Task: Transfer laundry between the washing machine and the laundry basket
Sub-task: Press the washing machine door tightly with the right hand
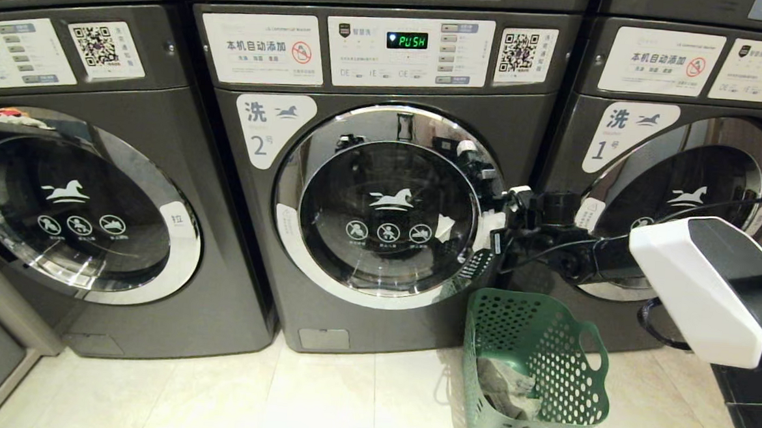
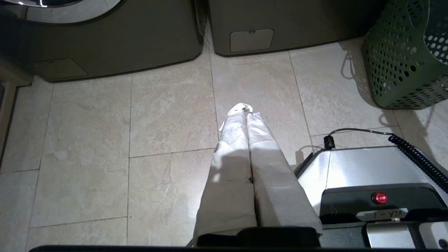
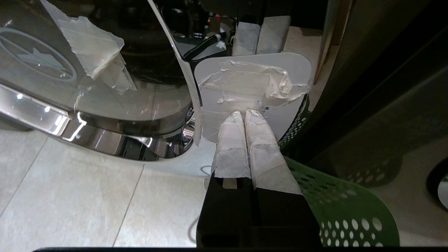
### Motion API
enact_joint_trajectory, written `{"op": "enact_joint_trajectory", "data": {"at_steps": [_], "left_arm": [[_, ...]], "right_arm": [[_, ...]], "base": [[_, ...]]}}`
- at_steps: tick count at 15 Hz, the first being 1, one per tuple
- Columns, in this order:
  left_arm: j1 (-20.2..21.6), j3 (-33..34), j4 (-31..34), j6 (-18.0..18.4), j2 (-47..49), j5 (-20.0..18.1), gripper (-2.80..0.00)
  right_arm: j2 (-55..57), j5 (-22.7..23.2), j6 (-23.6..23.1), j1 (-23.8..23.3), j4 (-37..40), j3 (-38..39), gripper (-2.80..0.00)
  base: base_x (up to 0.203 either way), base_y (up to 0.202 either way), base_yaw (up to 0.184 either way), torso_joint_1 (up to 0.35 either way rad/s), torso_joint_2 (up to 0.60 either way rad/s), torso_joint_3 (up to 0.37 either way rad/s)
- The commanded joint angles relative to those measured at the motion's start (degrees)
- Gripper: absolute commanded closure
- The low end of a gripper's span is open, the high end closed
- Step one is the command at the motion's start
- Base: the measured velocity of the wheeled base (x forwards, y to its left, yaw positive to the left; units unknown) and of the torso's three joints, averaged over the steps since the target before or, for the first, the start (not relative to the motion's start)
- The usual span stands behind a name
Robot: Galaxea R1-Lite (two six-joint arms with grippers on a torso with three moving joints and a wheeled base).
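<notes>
The middle washing machine [image 1: 249, 246], marked 2, has its round glass door [image 1: 388, 208] closed against the front. My right gripper [image 1: 492, 228] reaches in from the right to the door's right edge. In the right wrist view the right gripper [image 3: 244, 112] is shut and empty, with its taped tips against the white taped handle plate [image 3: 252, 84]. The green perforated laundry basket [image 1: 543, 353] stands on the floor below that arm, with grey laundry [image 1: 509, 390] inside. My left gripper [image 2: 245, 107] is shut, holds nothing and points at the floor tiles. It is outside the head view.
Two more washers flank the middle one, at left [image 1: 94, 212] and right [image 1: 676, 190]. My own base with a red button [image 2: 379, 198] and a coiled cable [image 2: 416, 159] sits beside the left gripper. The basket [image 2: 402, 59] is just ahead of the base on the floor.
</notes>
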Motion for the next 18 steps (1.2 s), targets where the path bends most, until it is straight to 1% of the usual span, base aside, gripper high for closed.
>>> {"op": "enact_joint_trajectory", "data": {"at_steps": [1, 2, 4, 7, 9, 12, 14, 16, 18], "left_arm": [[0.04, 3.13, -0.15, 0.16, -5.16, -0.01, 0.00], [0.04, 4.00, -0.73, 0.21, -5.30, 0.04, 0.00], [0.04, 4.52, -0.72, 0.34, -5.31, 0.04, 0.00], [0.04, 7.16, -1.76, 0.65, -5.31, -0.12, 0.00], [0.04, 8.59, -4.61, 2.41, -5.31, -0.04, 0.00], [0.04, 9.50, -6.17, 2.71, -5.31, 0.36, 0.00], [0.04, 9.68, -6.17, 2.71, -5.31, 1.72, 0.00], [0.04, 9.76, -6.25, 2.80, -5.31, 1.72, 0.00], [0.04, 10.11, -6.17, 2.80, -5.31, 1.72, 0.00]], "right_arm": [[5.20, 0.14, 0.06, -0.14, -0.13, -5.87, 0.00], [6.75, 0.39, 0.05, -0.26, -0.13, -7.43, 0.00], [8.14, 0.67, 0.13, -0.49, -1.12, -7.65, 0.00], [11.01, 0.26, -0.19, -0.49, -12.22, -7.62, 0.00], [12.89, 0.07, 0.01, -0.62, -15.72, -7.65, 0.00], [15.53, 0.02, 0.12, -1.19, -21.61, -7.65, 0.00], [16.56, -0.03, 0.13, -1.28, -23.54, -7.68, 0.00], [16.75, -0.02, 1.79, -1.19, -24.81, -7.74, 0.00], [16.84, -0.03, 2.09, -1.11, -26.12, -7.83, 0.00]], "base": [[0.000, 0.000, 0.000, 0.000, 0.00, 0.000], [0.000, 0.000, 0.000, 0.000, 0.00, 0.000], [0.000, 0.000, 0.000, 0.000, 0.00, 0.000], [0.000, 0.000, 0.000, 0.000, 0.00, 0.000], [0.000, 0.000, 0.000, 0.000, 0.00, 0.000], [0.000, 0.000, 0.000, 0.000, 0.00, 0.000], [0.000, 0.000, 0.000, 0.000, 0.00, 0.000], [0.000, 0.000, 0.000, 0.000, 0.00, 0.000], [0.000, 0.000, 0.000, 0.000, 0.00, 0.000]]}}
